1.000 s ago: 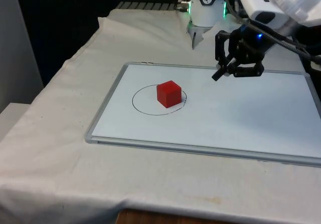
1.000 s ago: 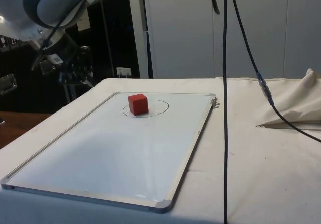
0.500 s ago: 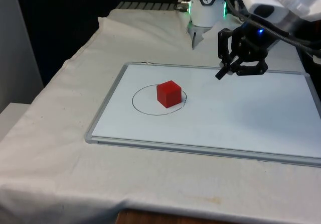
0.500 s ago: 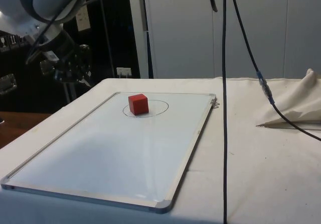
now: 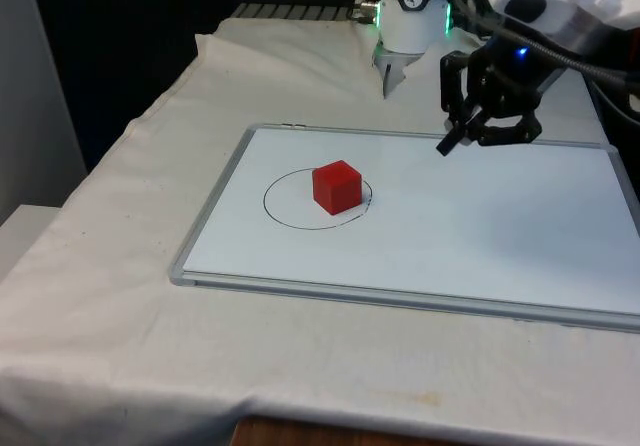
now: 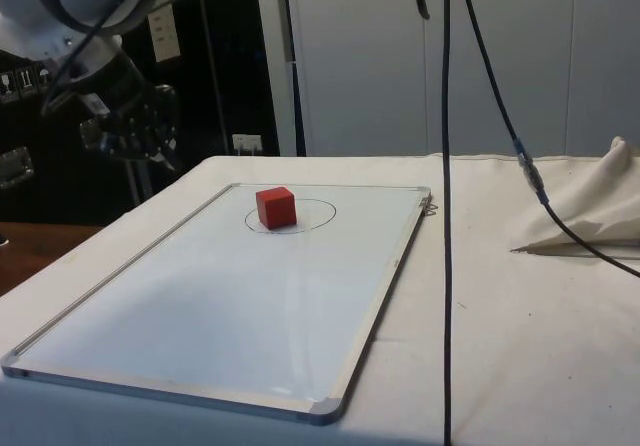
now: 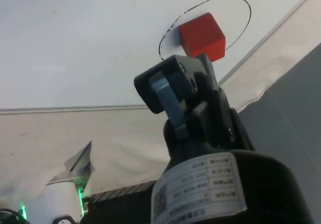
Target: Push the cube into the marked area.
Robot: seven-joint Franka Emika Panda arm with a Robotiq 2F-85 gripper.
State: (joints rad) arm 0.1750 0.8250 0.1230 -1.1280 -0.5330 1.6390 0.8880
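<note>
Sitting flat, red cube point(image 5: 336, 186), inside circle point(image 5: 317, 199)

A white cloth point(image 5: 110, 296) is spread over the surface. Black curtains point(image 5: 120, 26) are hung behind it. In the side view, dark cabinets point(image 6: 215, 76) and a pale wall point(image 6: 500, 56) are seen, and a black cable point(image 6: 447, 216) is hung down.
</note>
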